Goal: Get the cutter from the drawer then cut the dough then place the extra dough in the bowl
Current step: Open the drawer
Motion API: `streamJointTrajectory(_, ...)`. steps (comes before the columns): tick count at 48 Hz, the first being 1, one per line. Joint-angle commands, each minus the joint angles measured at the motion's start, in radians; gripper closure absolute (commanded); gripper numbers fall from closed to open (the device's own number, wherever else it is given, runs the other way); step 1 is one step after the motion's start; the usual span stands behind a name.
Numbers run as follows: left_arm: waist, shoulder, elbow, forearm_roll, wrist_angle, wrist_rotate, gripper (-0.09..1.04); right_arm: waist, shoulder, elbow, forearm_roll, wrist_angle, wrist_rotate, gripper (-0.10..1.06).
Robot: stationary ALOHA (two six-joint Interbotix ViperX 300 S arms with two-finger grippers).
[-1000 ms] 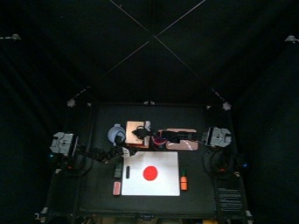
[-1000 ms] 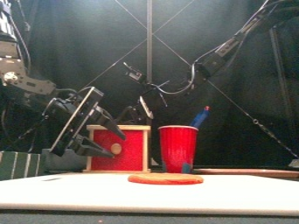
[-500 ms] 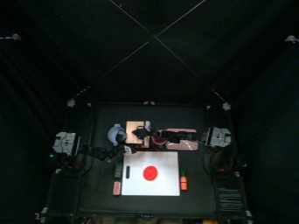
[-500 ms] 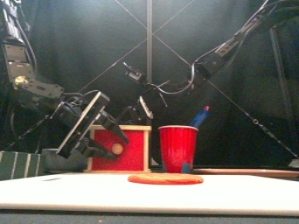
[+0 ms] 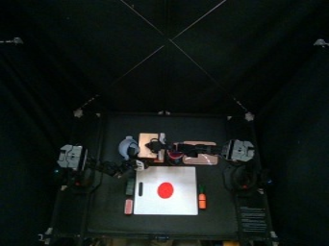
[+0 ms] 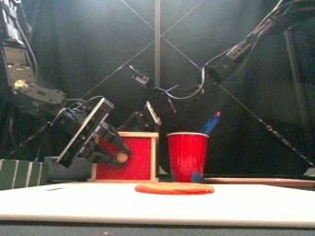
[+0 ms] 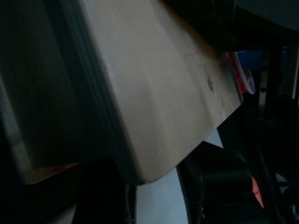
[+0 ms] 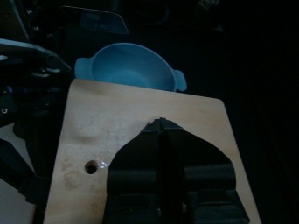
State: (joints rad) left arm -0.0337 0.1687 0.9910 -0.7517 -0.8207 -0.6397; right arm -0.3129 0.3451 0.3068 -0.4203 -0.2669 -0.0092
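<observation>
The pale wooden box with its red drawer front stands at the back of the table. My left gripper hangs open just in front of the drawer front; in the left wrist view the box's wooden side fills the picture. My right gripper rests shut on the box's top. A flat red dough disc lies on the white cutting board. The blue-grey bowl sits behind and left of the box. No cutter is in sight.
A red cup with a blue toy knife stands right of the box. A small orange thing lies at the board's right edge and a dark one at its left edge.
My left gripper has swung right and turned, closing in on the red drawer front. The right gripper stays put on the box.
</observation>
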Motion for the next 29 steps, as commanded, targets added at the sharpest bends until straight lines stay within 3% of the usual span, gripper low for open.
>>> streamJointTrajectory(1, -0.034, -0.026, -0.005, -0.003, 0.023, 0.002, 0.35, 0.005, -0.011, -0.009, -0.002, 0.009, 0.002, 1.01)
streamJointTrajectory(29, -0.184, -0.031, -0.034, -0.041, 0.126, -0.002, 0.35, -0.002, -0.011, -0.034, -0.002, 0.048, 0.002, 1.01)
